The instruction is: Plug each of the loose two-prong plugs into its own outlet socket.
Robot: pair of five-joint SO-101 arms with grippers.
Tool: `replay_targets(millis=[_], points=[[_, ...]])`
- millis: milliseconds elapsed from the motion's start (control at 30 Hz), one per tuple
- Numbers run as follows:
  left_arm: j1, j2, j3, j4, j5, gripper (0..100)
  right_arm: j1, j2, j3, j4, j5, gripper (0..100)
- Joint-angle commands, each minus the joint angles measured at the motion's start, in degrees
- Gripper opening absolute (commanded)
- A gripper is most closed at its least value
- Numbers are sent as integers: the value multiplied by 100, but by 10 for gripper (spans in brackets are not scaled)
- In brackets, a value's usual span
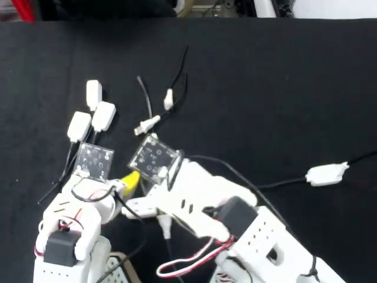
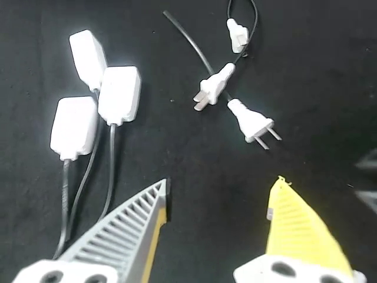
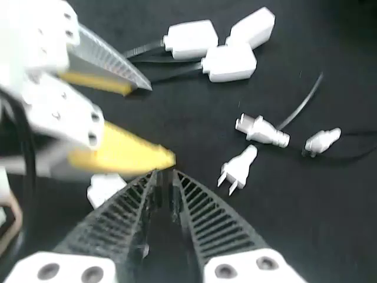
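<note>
My left end effector (image 2: 221, 191) hangs wide open and empty above the black surface (image 2: 177, 153). My right end effector (image 3: 166, 175) is closed to a sliver, gripping nothing. Three loose plugs (image 2: 213, 87) lie unplugged on the surface, near three clustered outlet sockets (image 2: 119, 94).
</note>
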Motion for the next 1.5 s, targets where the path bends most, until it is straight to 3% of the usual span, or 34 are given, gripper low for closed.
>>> replay_targets(millis=[0, 133, 300, 467, 833, 1167, 1467], points=[[-646, -18, 57, -88, -35, 277, 492, 330, -629, 492, 105, 11], [-1393, -26, 145, -97, -62, 277, 985, 945, -743, 976, 378, 12], [-2211, -26, 444, -492, -185, 277, 325, 1780, -479, 712, 404, 77], [-2343, -26, 576, -571, -193, 277, 167, 2993, -699, 686, 334, 128], [-2334, -26, 576, -571, -193, 277, -1037, 5244, -1543, 879, -2690, 131], [-2334, -26, 576, -571, -193, 277, -343, 5763, -1596, 1055, -2734, 131], [-2334, -26, 576, -571, -193, 277, 229, 4374, -1587, 1556, -2716, 131]])
